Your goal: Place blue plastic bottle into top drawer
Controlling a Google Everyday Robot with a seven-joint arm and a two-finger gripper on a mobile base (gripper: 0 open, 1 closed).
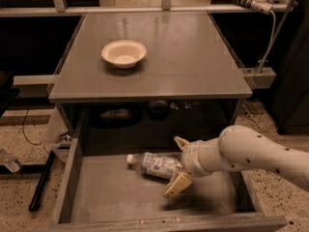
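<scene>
The blue plastic bottle (pixel 155 165) lies on its side on the floor of the open top drawer (pixel 108 192), white cap pointing left. My gripper (pixel 176 166) is inside the drawer at the bottle's right end. Its two tan fingers (pixel 177 184) are spread, one behind the bottle and one in front of it. The fingers do not clamp the bottle. My white arm reaches in from the right.
A white round bowl (pixel 124 52) sits on the grey tabletop (pixel 193 57) above the drawer. Dark items sit in the shadowed recess behind the drawer (pixel 159 108). A black bar (pixel 41 180) lies on the speckled floor at left.
</scene>
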